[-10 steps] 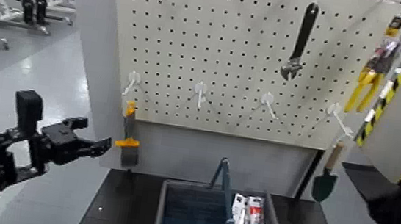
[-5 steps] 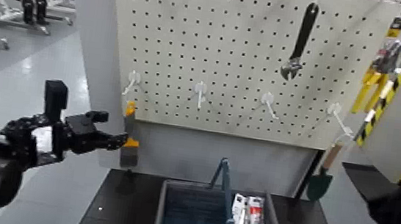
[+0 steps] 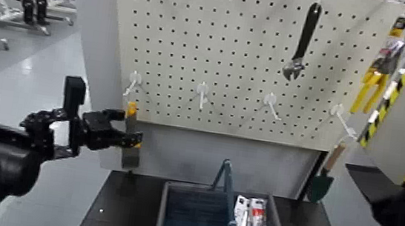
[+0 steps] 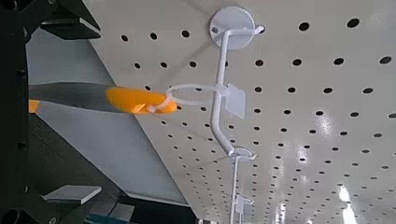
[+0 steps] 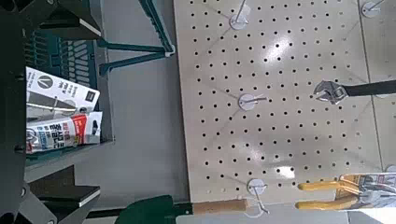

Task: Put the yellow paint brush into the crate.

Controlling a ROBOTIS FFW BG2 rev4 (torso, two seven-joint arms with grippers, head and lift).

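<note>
The yellow paint brush (image 3: pixel 130 136) hangs upright from a white hook at the pegboard's lower left, bristles down. My left gripper (image 3: pixel 125 130) is open at the brush. In the left wrist view its dark fingers (image 4: pixel 67 21) stand on either side of the orange handle (image 4: pixel 131 97), apart from it. The grey crate (image 3: pixel 163 214) with a green handle stands on the black table below and to the right of the brush. My right arm is at the right edge of the head view. Its gripper (image 5: pixel 37 107) shows open and empty in the right wrist view, near the crate (image 5: pixel 65 47).
A black wrench (image 3: pixel 302 42), yellow-handled pliers (image 3: pixel 368 85) and a green trowel (image 3: pixel 328 183) hang on the pegboard (image 3: pixel 242 60), with several empty white hooks (image 3: pixel 203 92). Tubes (image 3: pixel 255 222) lie in the crate's right side. The black table (image 3: pixel 121 212) ends left of the crate.
My left arm has swung right from the open floor side to the brush. Its fingers now reach around the handle. Nothing else has moved.
</note>
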